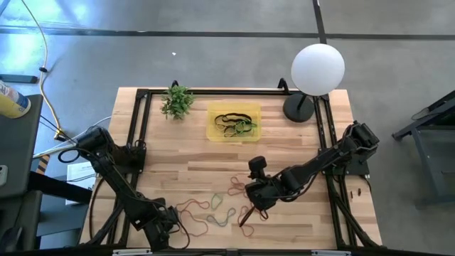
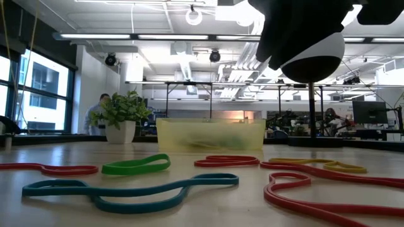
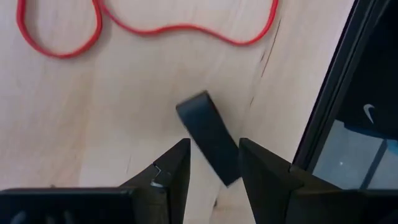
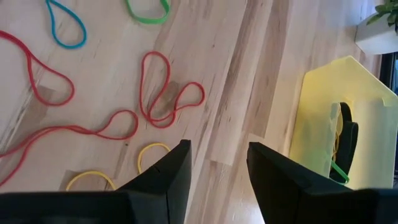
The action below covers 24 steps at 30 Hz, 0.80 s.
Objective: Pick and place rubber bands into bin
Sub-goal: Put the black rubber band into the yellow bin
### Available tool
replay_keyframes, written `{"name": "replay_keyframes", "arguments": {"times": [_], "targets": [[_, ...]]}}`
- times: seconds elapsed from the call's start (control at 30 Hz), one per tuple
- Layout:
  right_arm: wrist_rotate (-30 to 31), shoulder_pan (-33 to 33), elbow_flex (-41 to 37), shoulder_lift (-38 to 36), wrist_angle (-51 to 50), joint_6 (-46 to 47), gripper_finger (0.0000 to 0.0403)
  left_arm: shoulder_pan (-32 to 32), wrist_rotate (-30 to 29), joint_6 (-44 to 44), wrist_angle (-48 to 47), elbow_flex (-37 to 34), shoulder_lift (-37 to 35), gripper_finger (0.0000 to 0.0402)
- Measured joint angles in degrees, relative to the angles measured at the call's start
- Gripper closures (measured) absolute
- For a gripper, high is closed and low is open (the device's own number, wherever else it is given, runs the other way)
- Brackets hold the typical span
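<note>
Loose rubber bands lie flat on the wooden table: red (image 4: 155,87), yellow (image 4: 152,155), green (image 2: 136,166) and teal (image 2: 126,189). More lie in the translucent yellow bin (image 1: 213,131) at the far middle. My right gripper (image 4: 219,149) hangs open above the table between the loose bands and the bin (image 4: 323,106), with nothing between its fingers. My left gripper (image 3: 214,146), near the table's near left corner (image 1: 166,229), points down and is open. A short flat black strip (image 3: 205,134) lies in its gap; band or block, I cannot tell. My left gripper stands with one finger on either side of the black strip's near end (image 3: 227,174), coming from above. The strip runs slantwise through the gap, close to one finger (image 3: 261,174). Whether that finger touches it I cannot tell.
A small green plant (image 1: 177,102) stands left of the bin and a white globe lamp (image 1: 318,67) right of it. A black frame rail (image 3: 336,93) runs close beside my left gripper. A red band (image 3: 186,28) lies just beyond the black strip.
</note>
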Motion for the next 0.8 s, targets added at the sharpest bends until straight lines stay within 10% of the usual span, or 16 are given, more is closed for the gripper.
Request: {"name": "replay_keyframes", "arguments": {"times": [0.6,0.8], "targets": [[-0.04,0.00,0.00,0.00,0.83,-0.31,0.0262,0.03,0.31,1.72,1.80,0.20,3.36,0.0283],[-0.04,0.00,0.00,0.00,1.13,-0.33,0.0263,0.07,0.18,3.51,-0.55,0.11,3.45,0.0374]]}}
